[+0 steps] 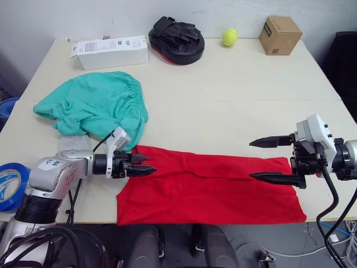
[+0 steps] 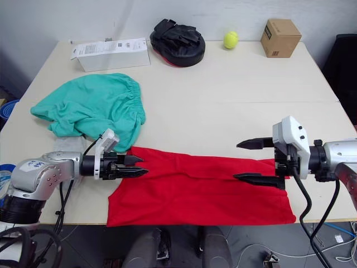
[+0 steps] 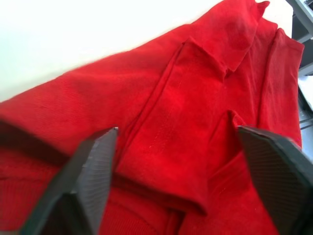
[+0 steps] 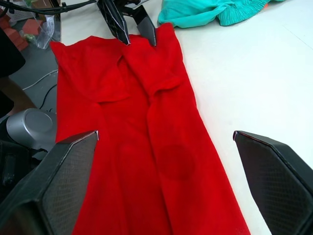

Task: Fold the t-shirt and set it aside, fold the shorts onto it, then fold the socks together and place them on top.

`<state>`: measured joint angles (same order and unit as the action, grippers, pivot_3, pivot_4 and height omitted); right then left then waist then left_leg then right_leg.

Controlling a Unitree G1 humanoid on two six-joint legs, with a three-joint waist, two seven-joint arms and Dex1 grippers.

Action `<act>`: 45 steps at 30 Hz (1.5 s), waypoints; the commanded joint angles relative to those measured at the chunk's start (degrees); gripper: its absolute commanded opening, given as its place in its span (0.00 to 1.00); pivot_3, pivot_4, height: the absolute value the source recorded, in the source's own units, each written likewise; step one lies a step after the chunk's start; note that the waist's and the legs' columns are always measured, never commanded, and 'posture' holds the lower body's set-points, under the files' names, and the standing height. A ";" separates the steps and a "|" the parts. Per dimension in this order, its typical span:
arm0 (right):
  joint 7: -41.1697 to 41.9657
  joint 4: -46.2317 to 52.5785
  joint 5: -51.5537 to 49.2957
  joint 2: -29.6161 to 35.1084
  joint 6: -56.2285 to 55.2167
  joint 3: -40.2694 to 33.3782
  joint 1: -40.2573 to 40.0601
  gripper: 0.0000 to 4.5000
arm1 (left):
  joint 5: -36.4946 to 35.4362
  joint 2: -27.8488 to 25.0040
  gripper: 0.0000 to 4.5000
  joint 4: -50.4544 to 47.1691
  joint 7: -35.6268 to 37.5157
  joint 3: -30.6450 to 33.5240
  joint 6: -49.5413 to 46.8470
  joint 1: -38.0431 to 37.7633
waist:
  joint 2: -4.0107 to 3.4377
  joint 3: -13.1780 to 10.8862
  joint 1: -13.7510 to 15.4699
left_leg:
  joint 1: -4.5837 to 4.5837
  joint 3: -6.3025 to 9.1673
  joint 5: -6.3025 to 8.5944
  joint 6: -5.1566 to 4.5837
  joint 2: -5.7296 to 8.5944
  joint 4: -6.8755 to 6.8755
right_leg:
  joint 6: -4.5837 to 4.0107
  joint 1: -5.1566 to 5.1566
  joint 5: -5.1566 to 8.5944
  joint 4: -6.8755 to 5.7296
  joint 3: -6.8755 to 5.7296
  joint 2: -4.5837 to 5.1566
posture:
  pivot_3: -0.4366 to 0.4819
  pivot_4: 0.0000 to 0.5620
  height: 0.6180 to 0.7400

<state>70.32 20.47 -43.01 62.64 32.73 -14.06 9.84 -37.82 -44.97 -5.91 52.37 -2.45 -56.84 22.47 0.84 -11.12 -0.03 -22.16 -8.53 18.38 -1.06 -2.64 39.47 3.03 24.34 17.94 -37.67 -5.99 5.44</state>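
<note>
1. Overhead, the t-shirt (image 1: 206,187) lies folded lengthwise along the desk's (image 1: 234,100) near edge; the shorts (image 1: 95,106) sit bunched beyond its left end.
2. Left wrist view: the left pincer (image 3: 176,181) hovers with fingers apart over red folds.
3. Right wrist view: the right pincer (image 4: 166,181) gapes wide above the shirt's other end.
</note>
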 commanded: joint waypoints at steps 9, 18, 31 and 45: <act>0.37 0.92 0.14 -0.58 -0.63 -0.91 1.43 1.00 | 0.73 0.01 0.01 0.34 0.54 0.58 -1.40 -1.68 | 0.00 0.00 0.02 | 0.00 0.01 0.00 0.00 0.00 -0.01 | 0.00 0.00 0.00 0.01 0.00 0.01 | 0.48 0.27 1.00; 1.12 0.50 1.16 -0.49 -1.50 -0.28 1.65 1.00 | 3.65 0.08 0.01 -1.34 7.12 0.72 11.74 1.58 | 0.02 -0.01 0.13 | -0.03 0.01 0.00 0.00 0.02 -0.01 | 0.00 0.00 0.00 0.03 -0.02 0.02 | 0.48 0.27 1.00; 6.68 -1.41 10.31 -0.96 -13.14 2.05 -2.58 1.00 | 39.36 -5.23 0.01 4.65 9.54 -8.12 80.81 -7.92 | -0.01 0.01 0.16 | 0.04 -0.08 0.00 0.00 0.03 -0.19 | -0.01 0.03 0.00 0.16 -0.02 0.03 | 0.48 0.27 1.00; 7.85 -2.88 11.07 -1.20 -14.08 2.11 -2.45 1.00 | 21.81 -8.35 0.16 -4.66 13.58 -3.21 66.79 -15.00 | -0.04 0.04 -0.22 | 0.05 -0.06 0.00 -0.08 -0.02 -0.20 | 0.01 0.00 -0.01 0.13 -0.06 0.05 | 0.48 0.27 1.00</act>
<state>77.74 17.50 -31.86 61.75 19.87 -11.37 7.32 -11.49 -51.43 -6.07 64.14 -8.11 13.54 8.29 0.80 -11.08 -0.26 -22.11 -8.59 18.37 -1.12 -2.66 39.27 3.04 24.34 17.92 -37.53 -6.04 5.49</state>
